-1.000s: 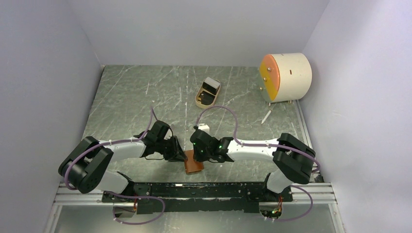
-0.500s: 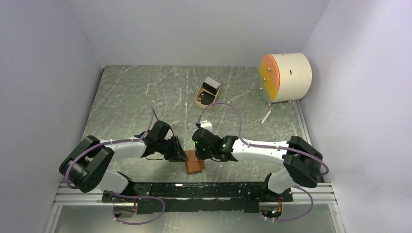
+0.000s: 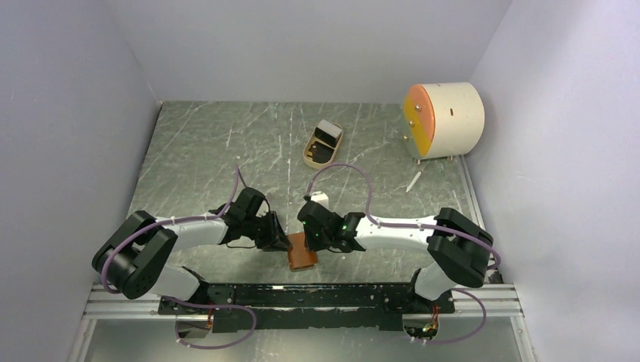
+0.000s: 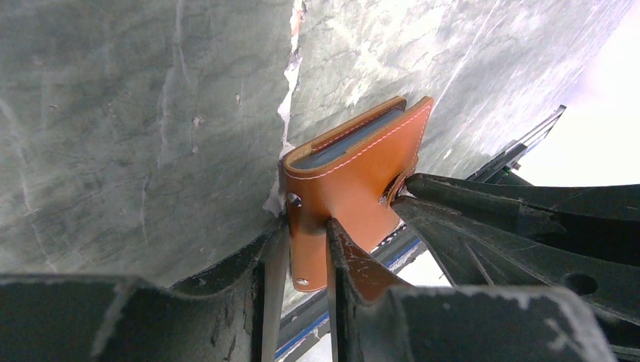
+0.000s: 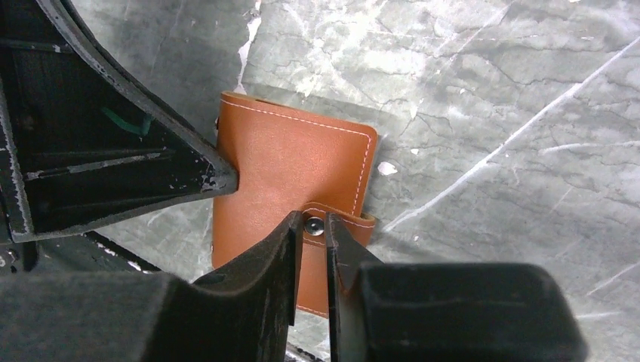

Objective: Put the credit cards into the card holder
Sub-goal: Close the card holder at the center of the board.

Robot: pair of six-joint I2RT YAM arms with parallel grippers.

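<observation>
The card holder [image 3: 301,255], a reddish-brown leather wallet, lies folded on the table's near middle. In the left wrist view, the card holder [image 4: 355,177] shows a dark card edge [image 4: 347,143] between its leaves. My left gripper [image 4: 308,226] is shut on its near edge; in the top view it [image 3: 281,241] is at the wallet's left. My right gripper [image 5: 311,223] is shut on the snap tab [image 5: 343,222] of the wallet [image 5: 294,166]; from above it [image 3: 310,241] is over the wallet's top. More credit cards [image 3: 327,136], whitish and dark, lie in the tray.
A tan oval tray [image 3: 309,157] stands at the back centre. A cream cylinder with an orange face [image 3: 445,119] stands at the back right, a small white stick [image 3: 413,181] in front of it. The arm rail [image 3: 302,296] runs along the near edge; walls close both sides.
The right arm's elbow swung out to the right and came back. Both grippers and the wallet have stayed almost in place.
</observation>
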